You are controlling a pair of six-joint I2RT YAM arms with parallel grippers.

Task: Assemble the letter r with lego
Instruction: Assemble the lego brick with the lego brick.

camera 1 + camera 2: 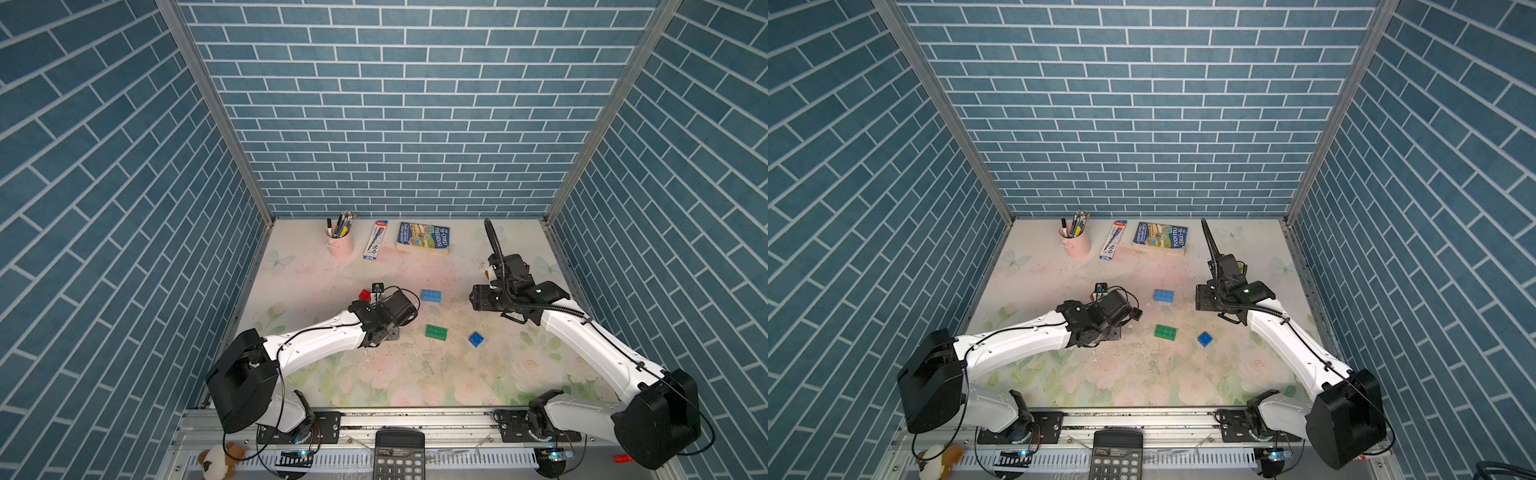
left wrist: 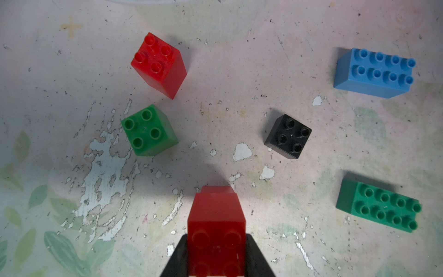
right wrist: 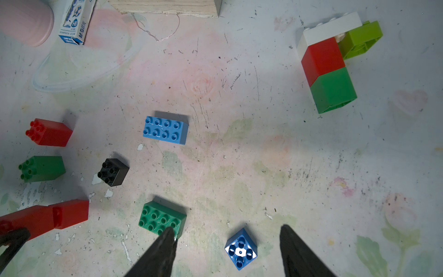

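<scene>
My left gripper (image 2: 217, 236) is shut on a red lego piece (image 2: 217, 223), which looks like two red bricks joined end to end, held just above the table. Loose lego lies beyond it: a red square brick (image 2: 158, 63), a green square brick (image 2: 147, 130), a black square brick (image 2: 288, 135), a light blue long brick (image 1: 431, 295), a green long brick (image 1: 436, 331). My right gripper (image 3: 227, 228) hangs open high over a small blue brick (image 3: 241, 249). A joined white, red, green and lime piece (image 3: 326, 62) lies on its side, mostly hidden by the right arm in both top views.
A pink pen cup (image 1: 339, 241), a pencil box (image 1: 375, 240) and a book (image 1: 423, 237) stand along the back wall. A calculator (image 1: 399, 455) and a plush toy (image 1: 218, 459) sit on the front rail. Brick-pattern walls enclose three sides.
</scene>
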